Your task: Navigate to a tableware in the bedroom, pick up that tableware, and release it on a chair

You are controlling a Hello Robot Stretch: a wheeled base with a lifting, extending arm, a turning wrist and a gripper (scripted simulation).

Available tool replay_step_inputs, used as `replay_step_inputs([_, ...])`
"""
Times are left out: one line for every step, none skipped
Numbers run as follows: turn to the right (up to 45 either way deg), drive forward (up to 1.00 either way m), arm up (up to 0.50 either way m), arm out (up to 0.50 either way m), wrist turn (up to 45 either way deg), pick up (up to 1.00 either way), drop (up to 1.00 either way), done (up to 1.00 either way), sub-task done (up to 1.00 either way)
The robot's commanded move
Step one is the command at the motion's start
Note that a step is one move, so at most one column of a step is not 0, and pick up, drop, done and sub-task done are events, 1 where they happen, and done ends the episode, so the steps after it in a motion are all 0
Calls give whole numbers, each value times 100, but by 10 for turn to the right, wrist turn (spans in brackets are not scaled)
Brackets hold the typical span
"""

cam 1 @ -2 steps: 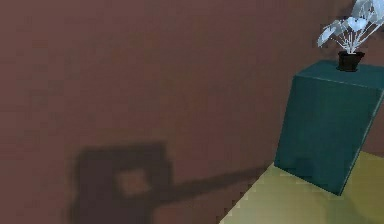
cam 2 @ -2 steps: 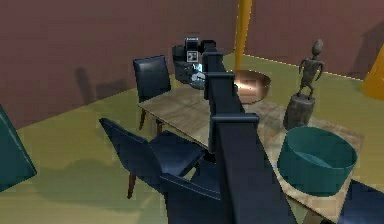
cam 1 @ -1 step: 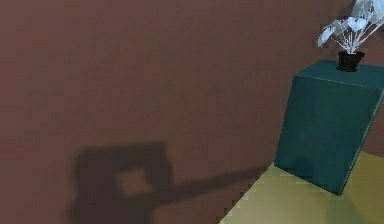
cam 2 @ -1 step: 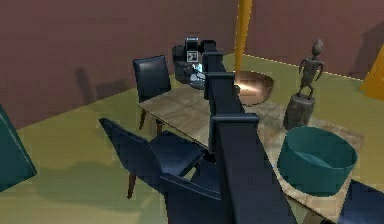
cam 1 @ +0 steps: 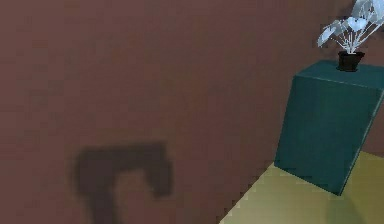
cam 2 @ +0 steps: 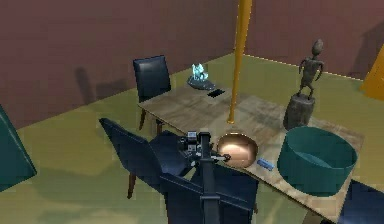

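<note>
Hand [cam 2: 193, 146] near copper bowl [cam 2: 238, 149] on table [cam 2: 262, 112] | can't tell whether it holds anything | pickup looks undone | drop on chair [cam 2: 152, 75] remains

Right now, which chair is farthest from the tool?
The dark chair across the table, by the blue ornament; the other chairs stand on the near side by the tool.
</note>
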Motion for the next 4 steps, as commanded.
replay_step_inputs([0, 0, -32, 0, 0, 0, 0, 0, 0])
replay_step_inputs([0, 0, 0, 0, 0, 0, 100, 0, 0])
replay_step_inputs([0, 0, 10, 0, 0, 0, 0, 0, 0])
replay_step_inputs([0, 0, 0, -8, 0, 0, 0, 0, 0])
